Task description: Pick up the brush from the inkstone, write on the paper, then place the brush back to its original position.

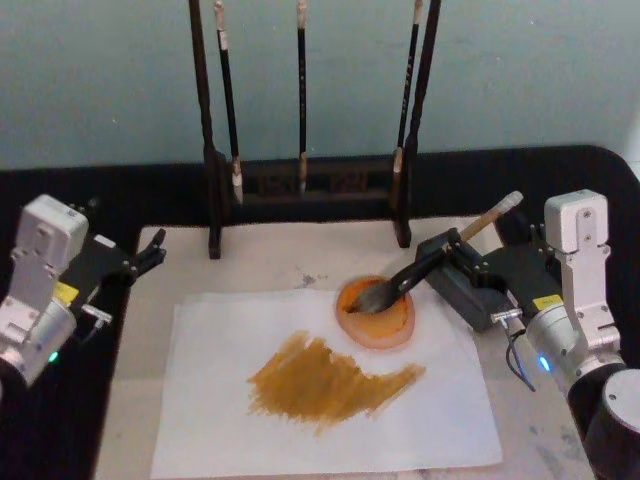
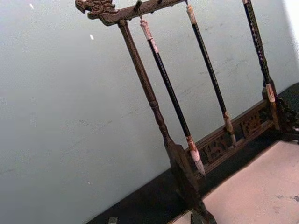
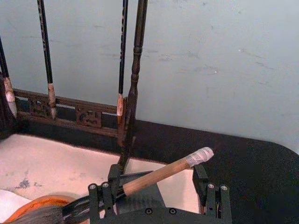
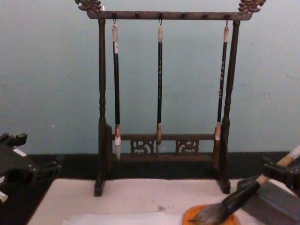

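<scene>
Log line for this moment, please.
brush: bristles in orange dish, handle on black block | paper: brown strokes painted | right gripper: open, astride handle | left gripper: parked left

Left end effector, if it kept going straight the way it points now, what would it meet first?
Probably the near left post of the brush rack: the left end effector aims toward its foot, though depth is unclear.
</scene>
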You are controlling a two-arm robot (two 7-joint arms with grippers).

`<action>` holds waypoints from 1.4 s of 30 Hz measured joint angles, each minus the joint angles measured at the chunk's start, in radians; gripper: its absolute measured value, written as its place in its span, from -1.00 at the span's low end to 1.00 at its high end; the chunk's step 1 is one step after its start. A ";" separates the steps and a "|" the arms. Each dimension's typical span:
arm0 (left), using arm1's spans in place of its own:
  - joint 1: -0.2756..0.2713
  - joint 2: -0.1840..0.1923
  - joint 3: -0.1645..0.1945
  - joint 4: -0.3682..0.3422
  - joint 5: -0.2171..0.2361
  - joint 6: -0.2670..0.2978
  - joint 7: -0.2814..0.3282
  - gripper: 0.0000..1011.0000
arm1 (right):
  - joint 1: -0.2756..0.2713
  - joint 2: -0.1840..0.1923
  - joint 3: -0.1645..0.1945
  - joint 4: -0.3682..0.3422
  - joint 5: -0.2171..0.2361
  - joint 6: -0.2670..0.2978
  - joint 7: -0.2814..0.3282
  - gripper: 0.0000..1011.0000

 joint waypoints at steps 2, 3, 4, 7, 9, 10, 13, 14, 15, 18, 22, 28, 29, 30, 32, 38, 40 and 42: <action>0.000 0.000 0.000 0.000 0.000 0.000 0.000 1.00 | 0.000 0.000 0.000 0.000 0.000 0.000 0.000 0.98; 0.000 0.000 0.000 0.000 0.000 0.000 0.000 1.00 | 0.000 0.000 0.000 0.000 0.000 0.000 0.000 0.98; 0.000 0.000 0.000 0.000 0.000 0.000 0.000 1.00 | 0.000 0.000 0.000 0.000 0.000 0.000 0.000 0.98; 0.000 0.000 0.000 0.000 0.000 0.000 0.000 1.00 | 0.000 0.000 0.000 0.000 0.000 0.000 0.000 0.98; 0.000 0.000 0.000 0.000 0.000 0.000 0.000 1.00 | 0.000 0.000 0.000 0.000 0.000 0.000 0.000 0.98; 0.000 0.000 0.000 0.000 0.000 0.000 0.000 1.00 | 0.000 0.000 0.000 0.000 0.000 0.000 0.000 0.98; 0.000 0.000 0.000 0.000 0.000 0.000 0.000 1.00 | 0.000 0.000 0.000 0.000 0.000 0.000 0.000 0.98; 0.000 0.000 0.000 0.000 0.000 0.000 0.000 1.00 | 0.000 0.000 0.000 0.000 0.000 0.000 0.000 0.98; 0.000 0.000 0.000 0.000 0.000 0.000 0.000 1.00 | 0.000 0.000 0.000 0.000 0.000 0.000 0.000 0.98; 0.000 0.000 0.000 0.000 0.000 0.000 0.000 1.00 | 0.000 0.000 0.000 0.000 0.000 0.000 0.000 0.98; 0.000 0.000 0.000 0.000 0.000 0.000 0.000 1.00 | 0.000 0.000 0.000 0.000 0.000 0.000 0.000 0.98; 0.000 0.000 0.000 0.000 0.000 0.000 0.000 1.00 | 0.000 0.000 0.000 0.000 0.000 0.000 0.000 0.98; 0.000 0.000 0.000 0.000 0.000 0.000 0.000 1.00 | 0.000 0.000 0.000 0.000 0.000 0.000 0.000 0.98; 0.000 0.000 0.000 0.000 0.000 0.000 0.000 1.00 | 0.000 0.000 0.000 0.000 0.000 0.000 0.000 0.98; 0.000 0.000 0.000 0.000 0.000 0.000 0.000 1.00 | 0.000 0.000 0.000 0.000 0.000 0.000 0.000 0.98; 0.000 0.000 0.000 0.000 0.000 0.000 0.000 1.00 | 0.000 0.000 0.000 0.000 0.000 0.000 0.000 0.98; 0.000 0.000 0.000 0.000 0.000 0.000 0.000 1.00 | 0.000 0.000 0.000 0.000 0.000 0.000 0.000 0.98; 0.000 0.000 0.000 0.000 0.000 0.000 0.000 1.00 | 0.000 0.000 0.000 0.000 0.000 0.000 0.000 0.98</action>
